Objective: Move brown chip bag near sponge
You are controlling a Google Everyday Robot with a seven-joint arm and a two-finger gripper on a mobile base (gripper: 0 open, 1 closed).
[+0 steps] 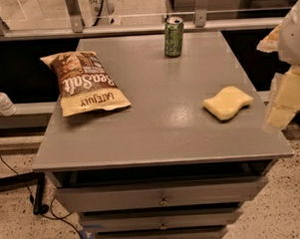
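The brown chip bag (85, 82) lies flat on the left part of the grey cabinet top (160, 126), its white "Sea Salt" lettering facing up and its near end close to the left edge. The pale yellow sponge (227, 102) lies flat on the right part of the top, well apart from the bag. My gripper (284, 103) hangs at the right edge of the view, just past the cabinet's right side and to the right of the sponge, touching neither thing and holding nothing that I can see.
A green drink can (174, 36) stands upright at the back of the top. The cabinet has drawers (161, 198) below its front edge. A small white bottle (1, 100) stands on a low ledge to the left. Cables (23, 189) lie on the speckled floor.
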